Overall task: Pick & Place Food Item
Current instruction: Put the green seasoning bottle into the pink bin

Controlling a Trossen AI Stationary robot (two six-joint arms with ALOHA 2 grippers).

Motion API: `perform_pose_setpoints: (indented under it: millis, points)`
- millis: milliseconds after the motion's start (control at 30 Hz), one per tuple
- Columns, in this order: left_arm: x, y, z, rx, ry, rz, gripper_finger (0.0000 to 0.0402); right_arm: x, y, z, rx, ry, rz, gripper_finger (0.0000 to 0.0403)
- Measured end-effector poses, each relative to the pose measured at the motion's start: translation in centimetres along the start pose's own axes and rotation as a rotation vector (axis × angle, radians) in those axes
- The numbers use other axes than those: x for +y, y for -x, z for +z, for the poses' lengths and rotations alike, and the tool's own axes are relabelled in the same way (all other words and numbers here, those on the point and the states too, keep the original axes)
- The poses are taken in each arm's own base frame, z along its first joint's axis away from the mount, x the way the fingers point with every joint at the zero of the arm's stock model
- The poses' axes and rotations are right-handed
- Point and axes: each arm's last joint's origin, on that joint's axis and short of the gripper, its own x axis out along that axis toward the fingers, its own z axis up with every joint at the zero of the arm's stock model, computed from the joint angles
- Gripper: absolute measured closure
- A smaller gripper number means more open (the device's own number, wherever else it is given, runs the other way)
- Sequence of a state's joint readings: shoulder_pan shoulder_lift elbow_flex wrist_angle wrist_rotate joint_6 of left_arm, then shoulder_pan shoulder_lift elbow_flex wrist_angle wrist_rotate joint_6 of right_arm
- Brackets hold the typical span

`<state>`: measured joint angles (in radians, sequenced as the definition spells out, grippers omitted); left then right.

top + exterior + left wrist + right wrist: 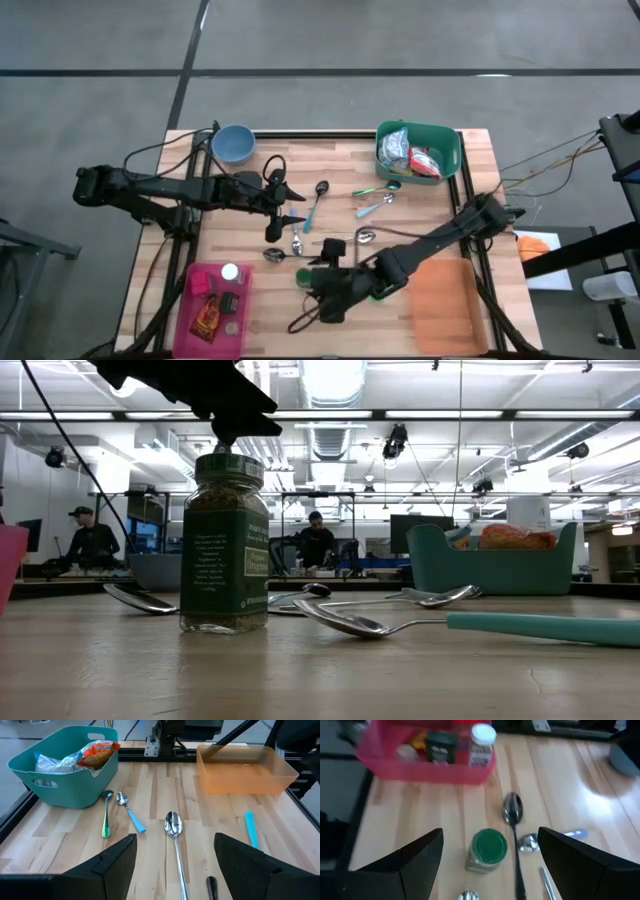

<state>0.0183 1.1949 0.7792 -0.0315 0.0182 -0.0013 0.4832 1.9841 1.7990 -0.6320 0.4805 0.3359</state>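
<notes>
A glass spice jar with a green lid (487, 851) stands upright on its base on the wooden table (303, 277), also tall in the low view (225, 545). My right gripper (490, 831) hangs open above and just behind it (320, 292), fingers apart and clear of the jar. A pink bin (427, 757) holding small jars and packets lies beyond the jar, at the table's near left (213, 305). My left gripper (175, 837) waits open over the table's left middle (290, 207), with nothing between its fingers.
Several spoons (320, 200) lie scattered mid-table, one close beside the jar (512, 810). A teal basket (445, 150) with food packets stands far right, an orange tray (445, 300) near right, a blue bowl (233, 143) far left.
</notes>
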Motion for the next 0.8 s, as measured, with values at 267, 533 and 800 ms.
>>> perform_pose_setpoints:
  millis: [267,533,800]
  points:
    - [0.0,0.0,-0.1,0.01,0.0,0.0,0.0133,-3.5,2.4,-4.0,-0.165,-0.061,0.099,0.0081]
    - [0.0,0.0,-0.2,0.019,0.0,0.0,0.0133,-7.0,6.1,-10.2,-0.376,-0.184,0.181,0.0081]
    - [0.0,0.0,-0.2,0.022,0.0,0.0,0.0133,-11.1,10.3,-15.4,-0.67,-0.204,0.23,0.0081]
